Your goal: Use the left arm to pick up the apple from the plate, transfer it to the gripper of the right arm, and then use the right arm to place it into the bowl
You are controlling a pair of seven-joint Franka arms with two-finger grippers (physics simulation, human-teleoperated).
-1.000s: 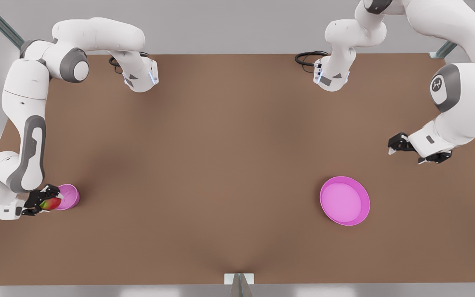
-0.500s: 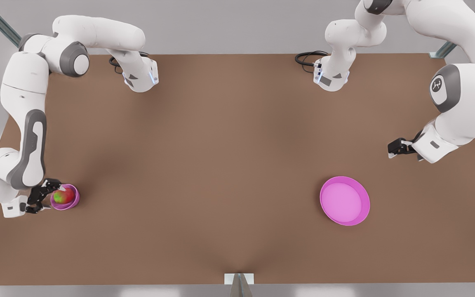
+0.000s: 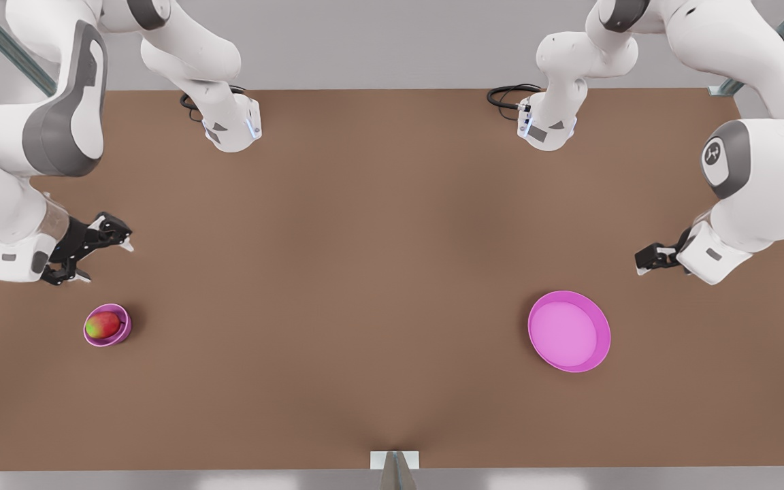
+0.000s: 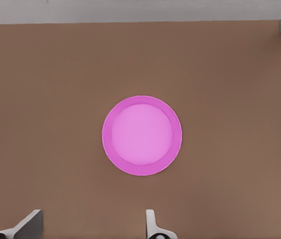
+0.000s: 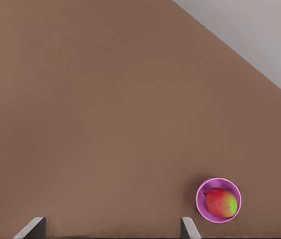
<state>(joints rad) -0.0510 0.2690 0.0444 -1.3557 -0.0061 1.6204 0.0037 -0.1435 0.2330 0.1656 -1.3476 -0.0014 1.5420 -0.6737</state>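
- The apple (image 3: 103, 325) now lies inside the bowl (image 3: 120, 339), red side up with its green patch showing, and nothing is touching it.
- A second ago I held that apple pinched in my right gripper (image 3: 101, 256) at the bowl's rim. Half a second ago it had dropped in, with my fingers beside it. Now I have pulled up and away.
- My right gripper hangs at about 12 o'clock from the bowl in the front view, well apart from it. Its jaws are spread and hold nothing.
- I judge the task's last step done: the fruit is delivered, and the only move left is to back off without brushing the bowl.
- The bowl sits at roughly 8 o'clock on the table (image 3: 365, 272), upright, and the apple takes up most of its inside.
- The plate (image 3: 564, 331) lies at about 4 o'clock on the table, far from the bowl, and its shallow dish is bare.
- My left gripper (image 3: 649, 258) waits between 1 and 2 o'clock from the plate, near it but not over it. Its jaws are parted and hold nothing.
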